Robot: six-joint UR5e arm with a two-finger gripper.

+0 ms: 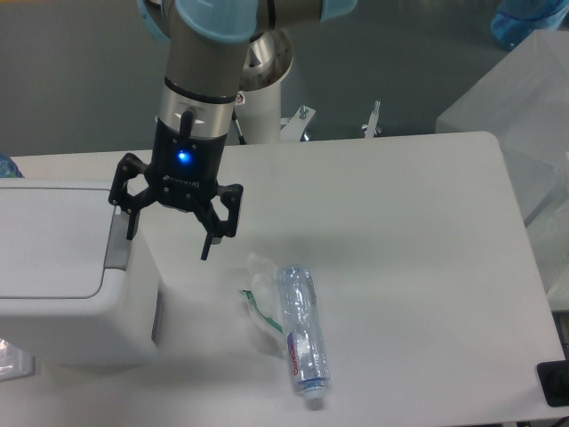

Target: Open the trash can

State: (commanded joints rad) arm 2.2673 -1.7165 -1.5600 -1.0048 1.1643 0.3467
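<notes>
The white trash can (62, 294) stands at the left edge of the table, its flat lid down and its grey push tab (116, 253) along the right edge of the lid. My gripper (169, 238) hangs open just right of the can, fingers pointing down. Its left finger (133, 222) is over the top end of the grey tab, and its right finger (207, 242) is over the bare table beside the can. Nothing is between the fingers.
A clear plastic bottle (300, 334) with a red and blue label lies on the table right of the can. Metal clamps (373, 117) stand at the table's far edge. A translucent box (524, 98) sits at the right.
</notes>
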